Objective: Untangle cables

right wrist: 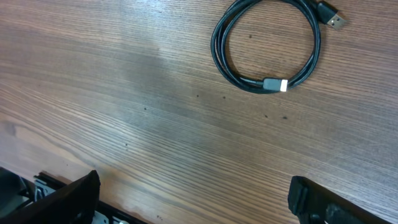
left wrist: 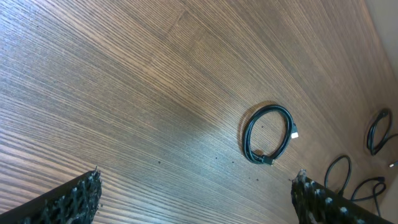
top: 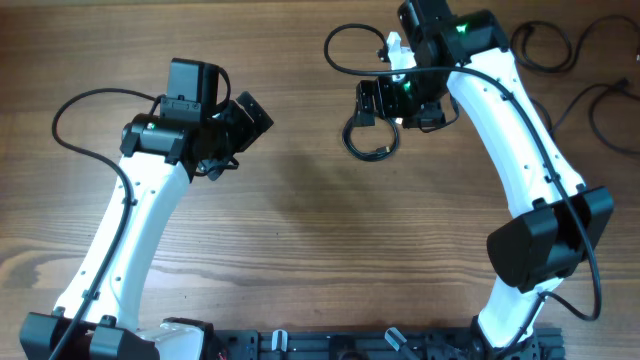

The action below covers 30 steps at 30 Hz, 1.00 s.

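Note:
One cable (top: 371,141) lies as a small black coil on the wooden table, just below my right gripper (top: 398,108). In the right wrist view the coil (right wrist: 267,46) shows two plug ends and lies ahead of the open, empty jaws (right wrist: 196,199). My left gripper (top: 238,138) hovers at the left and faces the coil. In the left wrist view its jaws (left wrist: 196,199) are open and empty, and the coil (left wrist: 268,134) lies well ahead of them. More cables (top: 596,108) lie loose at the far right, and they also show in the left wrist view (left wrist: 375,130).
A thicker black wire (top: 345,55) loops off the right arm at the top. The black base rail (top: 350,345) runs along the table's front edge. Bare wood (top: 320,230) lies between the two arms.

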{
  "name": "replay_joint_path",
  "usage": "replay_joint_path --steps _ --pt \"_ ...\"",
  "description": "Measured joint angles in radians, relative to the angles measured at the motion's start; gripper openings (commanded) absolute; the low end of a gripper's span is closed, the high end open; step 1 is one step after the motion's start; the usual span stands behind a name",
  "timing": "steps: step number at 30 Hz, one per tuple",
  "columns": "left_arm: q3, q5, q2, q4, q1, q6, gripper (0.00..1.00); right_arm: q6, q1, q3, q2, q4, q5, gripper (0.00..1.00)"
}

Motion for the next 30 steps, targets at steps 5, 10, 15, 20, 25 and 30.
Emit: replay_joint_path --steps 5,10,15,20,25,30 --pt "0.0 0.0 0.0 0.0 0.0 0.0 1.0 0.0 0.0 0.0 0.0 -0.04 0.006 1.0" --pt "0.0 0.0 0.0 0.0 0.0 0.0 1.0 0.0 0.0 0.0 0.0 -0.011 0.015 1.0" --pt "0.0 0.0 0.0 0.0 0.0 0.0 1.0 0.004 0.0 0.0 0.0 0.02 0.159 1.0" --pt "0.0 0.0 0.0 0.034 0.0 0.0 1.0 0.019 -0.058 0.0 0.0 0.02 0.259 1.0" --pt "0.0 0.0 0.0 0.038 0.0 0.0 1.0 0.019 -0.193 0.0 0.0 0.023 0.291 1.0" --pt "0.0 0.156 0.0 0.027 0.0 0.0 1.0 0.019 -0.23 0.0 0.0 0.053 0.298 1.0"
